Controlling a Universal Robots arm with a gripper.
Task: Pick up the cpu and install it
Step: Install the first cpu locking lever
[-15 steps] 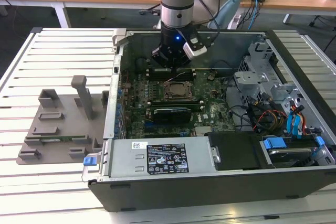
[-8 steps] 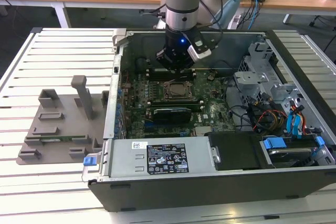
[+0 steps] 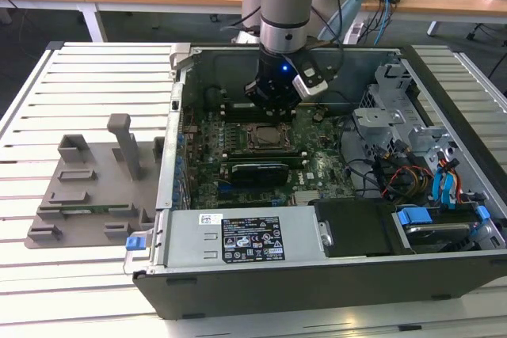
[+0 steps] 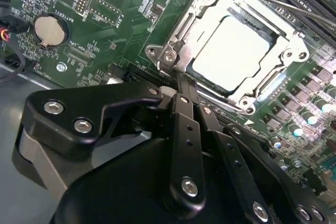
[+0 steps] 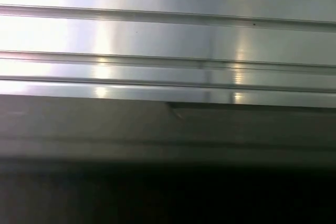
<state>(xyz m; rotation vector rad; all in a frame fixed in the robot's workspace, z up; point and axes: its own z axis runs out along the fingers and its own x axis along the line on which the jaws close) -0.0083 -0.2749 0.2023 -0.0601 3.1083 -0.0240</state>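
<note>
Slatted white metal tabletop (image 3: 87,77) spreads under everything in the exterior view, wooden desks behind it, and an open computer case (image 3: 317,275) lies on its side in the middle. To the exterior view's left of the case sits a grey fixture plate (image 3: 83,195) with its blocks. The arm comes straight down into the case, and the gripper (image 3: 273,100) hangs just above the motherboard (image 3: 261,160), right over the dark socket frame (image 3: 265,136).

Over to the second wrist view, and there's the cpu (image 4: 239,51): silver-grey top, sitting flat inside the metal socket frame (image 4: 173,51), the frame's edges around it on all sides. So the chip looks already seated. The gripper (image 4: 181,100) is close beside the frame's near corner; its black fingers (image 4: 186,129) look drawn together, almost no gap, nothing between them. Whether the tips touch the frame, I can't tell.

A word on that chip: I judge it light, rigid and thin, with a slick metal lid and a delicate underside. It wants taking by opposite edges, level, never by the faces.

First wrist view now: bright table slats (image 5: 157,40) and a dark case edge (image 5: 168,129).
</note>
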